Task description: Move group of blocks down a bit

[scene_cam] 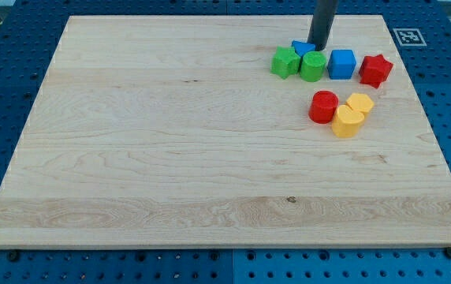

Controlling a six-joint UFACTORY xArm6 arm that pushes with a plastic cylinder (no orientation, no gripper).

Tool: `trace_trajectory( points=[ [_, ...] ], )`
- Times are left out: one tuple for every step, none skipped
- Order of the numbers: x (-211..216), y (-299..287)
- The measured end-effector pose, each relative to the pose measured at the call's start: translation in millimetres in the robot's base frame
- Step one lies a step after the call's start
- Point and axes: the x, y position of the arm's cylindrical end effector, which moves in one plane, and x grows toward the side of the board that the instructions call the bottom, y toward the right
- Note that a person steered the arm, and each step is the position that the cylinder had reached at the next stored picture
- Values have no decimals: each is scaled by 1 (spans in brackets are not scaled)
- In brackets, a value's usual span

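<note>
Nearest the camera lay the yellow block (348,122), touching a second yellow block (360,102) and the red cylinder (323,106). Above them ran a row: green block (285,61), green cylinder (313,67), blue cube (341,64), red block (375,70). My tip (318,46) stood at the cluster's top, against a partly hidden blue block (301,48); with no hand fitted, nothing was held. I judged the downward push just starting, needing a steady stroke toward the bench's (170,158) bottom.

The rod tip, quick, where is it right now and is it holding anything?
My tip: no claw, holds nothing; sits at the blue block behind the green blocks, top of the group.
</note>
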Motion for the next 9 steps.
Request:
trace_trajectory(
  points=[
    [0, -10],
    [11, -19],
    [16, -32],
    [15, -38],
    [15, -50],
    [19, -61],
    [22, -68],
    [26, -68],
    [33, -68]
  ],
)
